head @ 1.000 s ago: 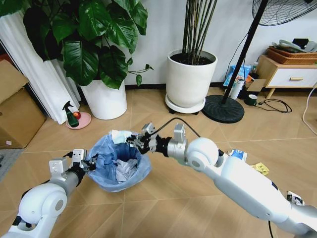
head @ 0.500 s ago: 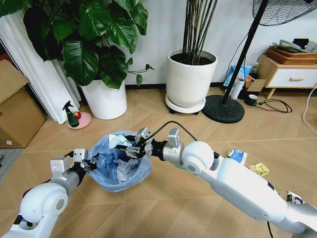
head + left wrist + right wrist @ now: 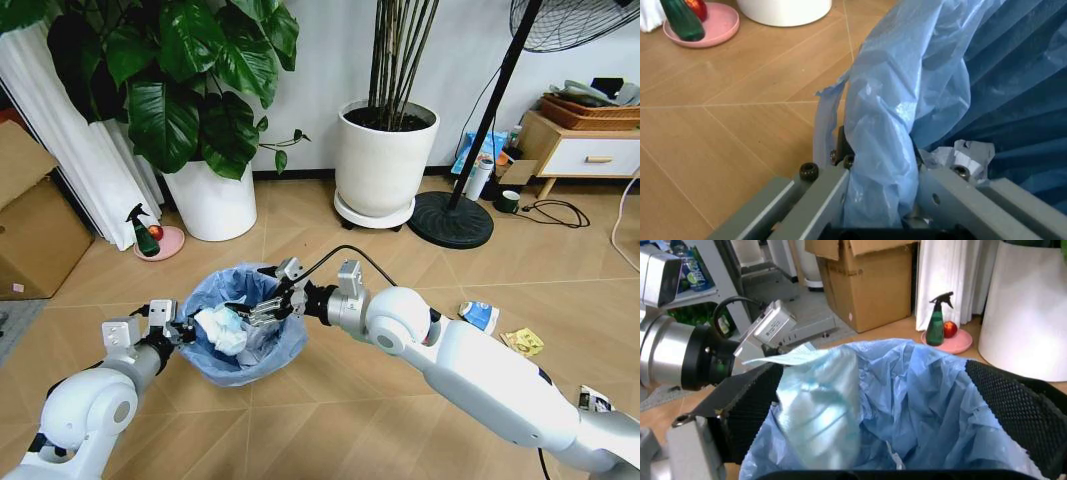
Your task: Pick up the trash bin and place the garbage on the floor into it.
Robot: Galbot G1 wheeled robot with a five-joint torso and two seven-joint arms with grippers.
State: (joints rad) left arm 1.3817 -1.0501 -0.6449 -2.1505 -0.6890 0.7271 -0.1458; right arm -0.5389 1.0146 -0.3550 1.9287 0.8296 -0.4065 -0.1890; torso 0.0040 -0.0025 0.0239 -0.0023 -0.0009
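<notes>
Trash bin (image 3: 240, 325): on the floor (image 3: 330, 400).
Left gripper (image 3: 178, 330): clenched on the bin's 9 o'clock rim.
Right gripper (image 3: 262, 303): fingers spread over the bin's mouth.
Crumpled white paper (image 3: 222, 329): inside, at 8 o'clock from right gripper.

Black trash bin (image 3: 240, 372) under bag (image 3: 285, 340)

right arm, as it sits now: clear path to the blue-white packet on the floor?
Probably yes. The right gripper is open over the trash bin, holding nothing; the blue-white packet lies on bare floor beside that arm.
</notes>
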